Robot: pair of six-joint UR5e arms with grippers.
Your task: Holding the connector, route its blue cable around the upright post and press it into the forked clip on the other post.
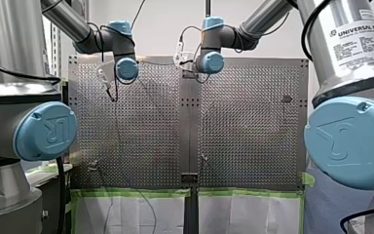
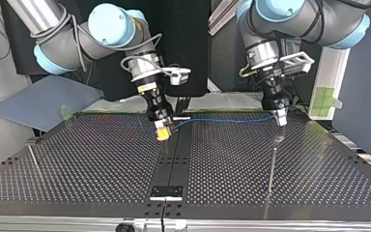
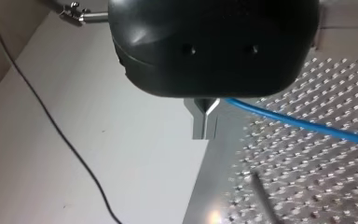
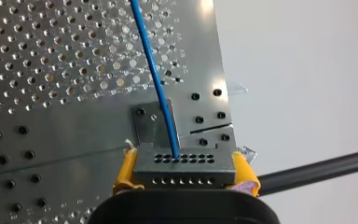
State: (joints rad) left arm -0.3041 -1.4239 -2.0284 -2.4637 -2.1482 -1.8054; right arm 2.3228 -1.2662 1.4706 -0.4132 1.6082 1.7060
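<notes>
A grey metal connector [image 4: 184, 170] with rows of holes sits between the yellow pads [image 4: 127, 168] of my right gripper [image 4: 184, 179], which is shut on it. The blue cable [image 4: 156, 79] leaves the connector's top. In the top view my right gripper [image 2: 163, 130] hovers low over the board's middle seam. From it the blue cable [image 2: 222, 118] runs across to my left gripper [image 2: 280, 120]. The left gripper's metal fingers [image 3: 200, 123] are shut on the blue cable [image 3: 307, 126]. A thin upright post [image 2: 272, 166] stands just in front of the left gripper.
The perforated board [image 2: 92, 159] fills the table, with a dark centre strip [image 2: 174, 164]. Another thin post [image 2: 34, 162] leans near the top view's left edge. A black cord [image 3: 56, 126] lies on the white surface beyond the board's edge.
</notes>
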